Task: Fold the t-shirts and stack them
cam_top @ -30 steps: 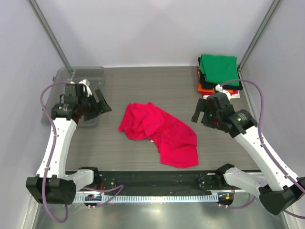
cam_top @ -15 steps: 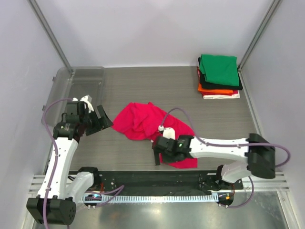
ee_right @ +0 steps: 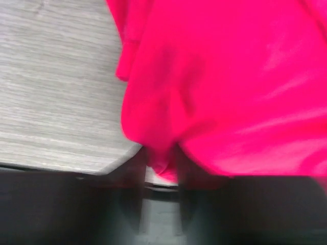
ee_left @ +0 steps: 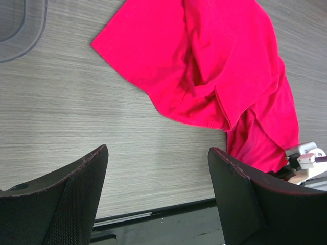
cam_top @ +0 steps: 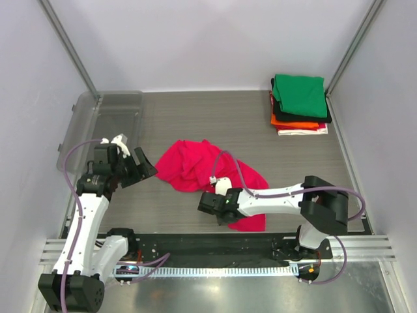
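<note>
Right gripper (cam_top: 207,203) leftward, tight on t-shirt (cam_top: 195,163)

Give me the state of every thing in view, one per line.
Pink t-shirt: crumpled, unfolded, mid-table.
Stack of t-shirts: folded, green one on top.
Left tool: open, holding nothing.
Right tool: at the pink t-shirt's near edge; grip too blurred to tell.
Plastic tub: far left, untouched.

I work in a robotics lab cell. My white jointed left arm (cam_top: 81,218) and white jointed right arm (cam_top: 273,194) are bolted to a black metal mounting rail (cam_top: 208,246) at the near edge of a grey wood-grain worktop (cam_top: 215,117). Plain pale wall panels (cam_top: 215,45) box it in on three sides, braced by slim grey metal posts (cam_top: 68,45). Thin purple cables (cam_top: 226,154) loop off my wrists.
</note>
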